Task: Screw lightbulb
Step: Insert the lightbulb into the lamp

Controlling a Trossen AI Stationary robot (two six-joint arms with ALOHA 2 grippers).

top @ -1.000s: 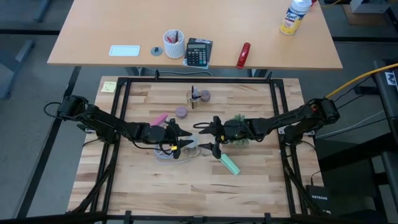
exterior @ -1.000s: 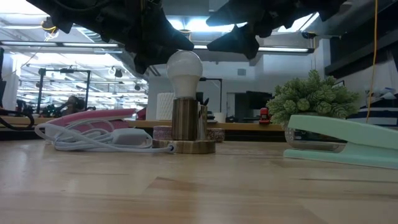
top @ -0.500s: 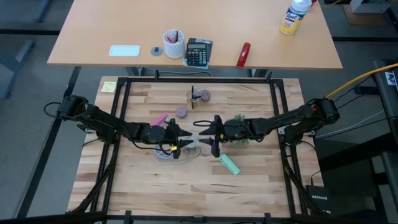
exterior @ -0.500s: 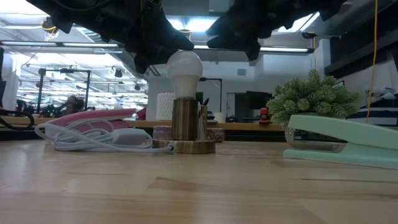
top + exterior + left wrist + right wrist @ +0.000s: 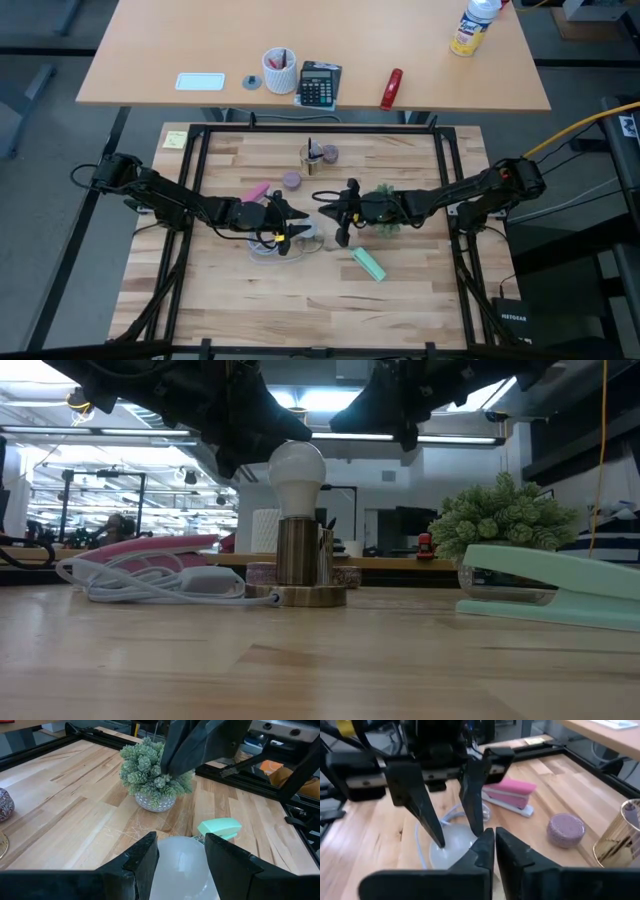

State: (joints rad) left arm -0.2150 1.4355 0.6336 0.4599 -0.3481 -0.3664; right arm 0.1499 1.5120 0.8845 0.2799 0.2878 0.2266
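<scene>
Reading outward from the bulb, nearest things first.
Bulb: frosted-white rounded lightbulb (image 5: 297,470) stands upright in a brass cylinder socket on a round wooden base (image 5: 297,565), mid-table; how deep it is threaded cannot be told.
Left gripper: left gripper (image 5: 180,857) straddles the bulb, dark fingers (image 5: 145,857) spread to either side of the glass; whether the pads press it is unclear.
Right gripper: right gripper (image 5: 494,851) hangs just beside the bulb on the far side from the left one, fingers pinched together on nothing.
Cable: white cord with inline switch (image 5: 165,582) lies coiled against the socket base.
Beyond: mint-green rectangular stapler (image 5: 555,586) and potted green succulent (image 5: 503,520), near the bulb.
Risk, slip: turning with loose pads would spin on glass and thread nothing.
Risk, tilt: a sideways push could cross-thread the bulb or tip the unheld base.
Risk, collision: both grippers crowd the bulb; wrist rotation may knock them together.
Risk, snag: a turning base would drag the cord.
</scene>
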